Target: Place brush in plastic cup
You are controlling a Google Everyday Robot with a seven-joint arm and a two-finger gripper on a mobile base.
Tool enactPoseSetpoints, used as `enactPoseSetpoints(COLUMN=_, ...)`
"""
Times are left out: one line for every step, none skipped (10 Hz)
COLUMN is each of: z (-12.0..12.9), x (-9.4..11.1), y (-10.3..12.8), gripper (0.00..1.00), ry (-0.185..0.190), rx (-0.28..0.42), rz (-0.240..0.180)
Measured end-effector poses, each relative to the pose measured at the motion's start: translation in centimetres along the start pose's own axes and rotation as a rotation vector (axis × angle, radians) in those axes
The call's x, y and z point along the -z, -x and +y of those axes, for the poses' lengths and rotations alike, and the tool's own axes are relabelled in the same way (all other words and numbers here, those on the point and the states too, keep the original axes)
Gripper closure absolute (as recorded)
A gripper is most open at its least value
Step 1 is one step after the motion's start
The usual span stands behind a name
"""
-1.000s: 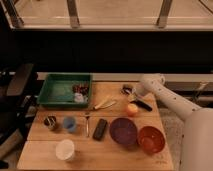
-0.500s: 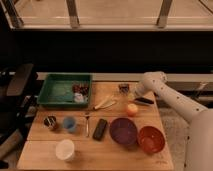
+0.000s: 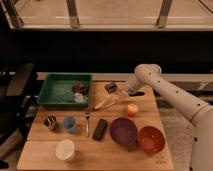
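1. At the left of the pale wooden counter (image 3: 115, 156), a small translucent blue plastic cup (image 3: 70, 123) stands upright. A small dark metallic cup (image 3: 50, 121) is just beside it on the left. A green plastic tray (image 3: 52, 97) lies behind it and a larger white cup (image 3: 65, 149) stands in front.
2. Mid-counter lie a flat black rectangular block (image 3: 100, 128) and a pale cream-yellow utensil (image 3: 105, 104).
3. Right of centre, near the back edge, the white arm's gripper (image 3: 126, 95) is raised above the counter. Its fingers are together, apparently clamped on the slim dark brush (image 3: 138, 93), which hangs there well apart from the blue cup.
4. You appear to be past the grasp step, carrying the brush. The next move calls for travel left and forward to the blue cup.
5. Carry the brush high, because the cream utensil and the block lie under the path. The blue cup's neighbours crowd it, so come down straight from above.
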Motion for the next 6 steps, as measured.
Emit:
enactPoseSetpoints(z=1.2, x=0.2, y=0.4, gripper=1.0, ry=0.023, rx=0.032, rz=-0.004)
enactPoseSetpoints(z=2.7, x=0.4, y=1.2, gripper=1.0, ry=0.052, rx=0.073, rz=-0.012)
enactPoseSetpoints(z=4.0, x=0.4, y=1.8, gripper=1.0, ry=0.081, rx=0.103, rz=-0.017)
enactPoseSetpoints(z=6.0, x=0.5, y=2.4, gripper=1.0, ry=0.123, rx=0.135, rz=-0.029)
enactPoseSetpoints(z=7.3, x=0.6, y=2.6, gripper=1.0, ry=0.148, rx=0.144, rz=-0.032)
enactPoseSetpoints(z=9.2, x=0.6, y=3.3, gripper=1.0, ry=0.182, rx=0.166, rz=-0.025)
